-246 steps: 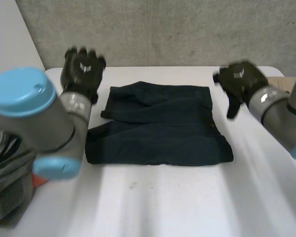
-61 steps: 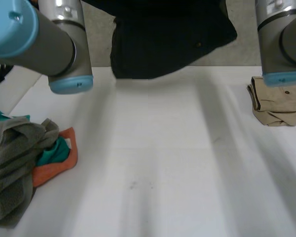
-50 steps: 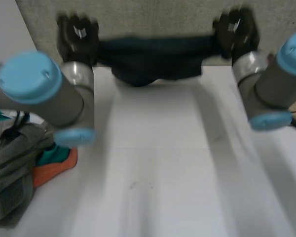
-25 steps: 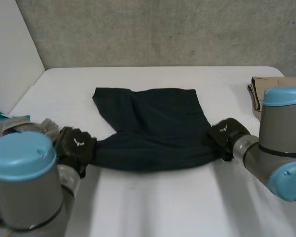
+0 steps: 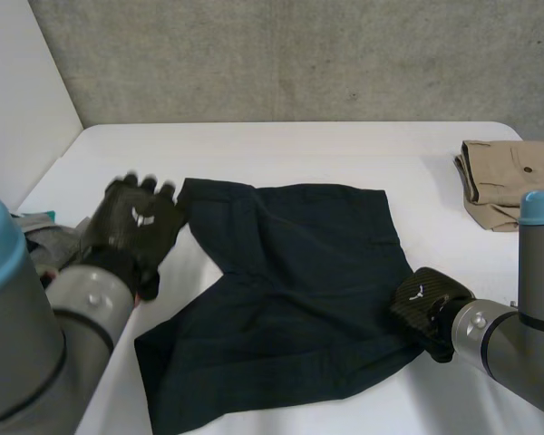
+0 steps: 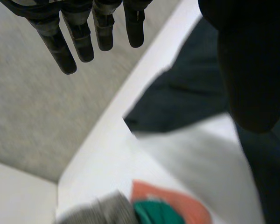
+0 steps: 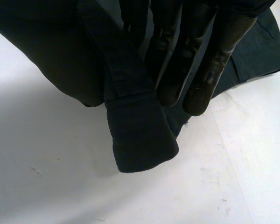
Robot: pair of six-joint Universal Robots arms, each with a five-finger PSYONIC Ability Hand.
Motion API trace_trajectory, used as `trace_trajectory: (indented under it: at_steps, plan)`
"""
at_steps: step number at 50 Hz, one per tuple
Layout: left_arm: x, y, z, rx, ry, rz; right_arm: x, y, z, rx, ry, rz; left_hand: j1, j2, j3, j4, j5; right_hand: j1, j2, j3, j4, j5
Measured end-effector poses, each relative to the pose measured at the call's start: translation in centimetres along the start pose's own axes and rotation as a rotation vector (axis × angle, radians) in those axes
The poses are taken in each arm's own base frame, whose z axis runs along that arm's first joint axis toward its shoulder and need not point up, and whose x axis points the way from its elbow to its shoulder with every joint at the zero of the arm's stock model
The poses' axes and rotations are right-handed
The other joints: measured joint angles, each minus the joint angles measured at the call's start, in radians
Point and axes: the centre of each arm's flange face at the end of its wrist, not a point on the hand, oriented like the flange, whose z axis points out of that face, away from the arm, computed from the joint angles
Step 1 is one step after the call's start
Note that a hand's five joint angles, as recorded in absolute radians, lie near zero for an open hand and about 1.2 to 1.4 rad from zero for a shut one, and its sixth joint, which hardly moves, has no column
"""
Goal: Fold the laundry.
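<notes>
Shorts [image 5: 290, 290] lie spread on the table [image 5: 344, 145] in the head view, right hand [image 5: 423, 305] touching their near right edge, left hand [image 5: 134, 225] just beside their far left corner; left wrist view: fingers [image 6: 81, 42] straight, empty, above that corner; right wrist view: right hand on the shorts' edge, hold impossible to tell.

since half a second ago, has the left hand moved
Yes. In the head view the left hand has gone away from the robot, toward the far edge of the table, and is now beside the far left corner of the dark shorts.
</notes>
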Motion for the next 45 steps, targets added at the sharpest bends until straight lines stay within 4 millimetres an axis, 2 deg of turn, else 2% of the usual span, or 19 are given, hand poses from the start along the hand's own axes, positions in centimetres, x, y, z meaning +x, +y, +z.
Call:
trace_trajectory:
  at_steps: [3,6,7,8,9,14,21,22,24,25,27,28,29,30,33,39,43,45]
  plan:
    - [-0.4,-1.1,1.6,0.057,0.027,-0.01,0.0,0.0,0.1,0.007,0.003,0.002,0.008,0.009,0.005,0.007,0.006,0.0,0.0,0.0,0.0,0.0]
    - [-0.2,-1.8,5.1,0.134,0.117,-0.012,0.1,0.0,0.3,0.018,0.014,0.003,0.06,0.063,0.05,0.062,0.059,0.0,0.0,0.0,0.0,0.0]
    - [-0.2,-1.8,5.1,0.134,0.117,-0.012,0.1,0.0,0.3,0.018,0.014,0.003,0.06,0.063,0.05,0.062,0.059,0.0,0.0,0.0,0.0,0.0]
    - [0.4,-1.6,7.7,0.172,0.186,-0.006,0.1,0.0,0.4,0.022,0.017,0.004,0.06,0.063,0.05,0.062,0.059,0.0,0.0,0.0,0.0,0.0]
    - [0.8,-1.4,8.8,0.184,0.215,-0.002,0.1,0.0,0.5,0.028,0.024,0.008,0.135,0.136,0.123,0.137,0.131,0.0,0.0,0.0,0.0,0.0]
    - [3.0,0.5,13.5,0.223,0.317,0.043,0.1,-0.1,0.6,0.034,0.03,0.017,0.164,0.173,0.163,0.175,0.171,0.0,0.0,0.0,0.0,0.0]
    - [5.4,3.5,17.9,0.24,0.344,0.16,0.0,0.1,0.8,0.033,0.03,0.033,0.166,0.178,0.165,0.18,0.175,0.0,0.0,0.0,0.0,0.0]
    - [5.4,3.5,17.9,0.24,0.344,0.16,0.0,0.1,0.8,0.033,0.03,0.033,0.166,0.178,0.165,0.18,0.175,0.0,0.0,0.0,0.0,0.0]
    - [6.3,4.7,19.4,0.245,0.344,0.193,-0.1,0.2,0.8,0.031,0.029,0.039,0.268,0.27,0.261,0.266,0.261,0.0,0.0,0.0,0.0,0.0]
    - [6.5,5.0,19.7,0.246,0.343,0.199,-0.1,0.2,0.8,0.031,0.029,0.04,0.39,0.367,0.357,0.37,0.363,0.0,0.0,0.0,0.0,0.0]
    - [6.7,5.2,20.0,0.247,0.341,0.202,-0.1,0.3,0.9,0.03,0.029,0.041,0.39,0.367,0.357,0.37,0.363,0.0,0.0,0.0,0.0,0.0]
    - [6.9,5.4,20.3,0.248,0.339,0.204,-0.2,0.3,0.9,0.03,0.029,0.041,0.684,0.659,0.645,0.645,0.633,0.0,0.0,0.0,0.0,0.0]
    - [6.9,5.5,20.5,0.249,0.337,0.204,-0.2,0.4,0.9,0.028,0.028,0.042,0.684,0.659,0.645,0.645,0.633,0.0,0.0,0.0,0.0,0.0]
    - [6.9,5.6,20.7,0.252,0.33,0.201,-0.3,0.4,0.9,0.028,0.027,0.043,0.892,0.901,0.881,0.898,0.873,0.0,0.0,0.0,0.0,0.0]
    - [6.6,5.3,20.8,0.255,0.308,0.188,-0.4,0.5,0.9,0.027,0.027,0.043,0.917,0.956,0.947,0.977,0.922,0.0,0.0,0.0,0.0,0.0]
    - [5.2,4.8,19.9,0.217,0.244,0.168,-0.4,0.6,1.0,0.028,0.027,0.044,0.917,0.957,0.948,0.981,0.922,0.0,0.0,0.0,0.0,0.0]
    - [3.9,5.3,17.6,0.128,0.187,0.157,-0.5,0.5,1.0,0.032,0.03,0.042,0.917,0.959,0.951,0.981,0.922,0.0,0.0,0.0,0.0,0.0]
    - [3.6,5.5,17.1,0.111,0.176,0.156,-0.5,0.5,1.0,0.033,0.031,0.041,0.917,0.959,0.951,0.981,0.922,0.0,0.0,0.0,0.0,0.0]
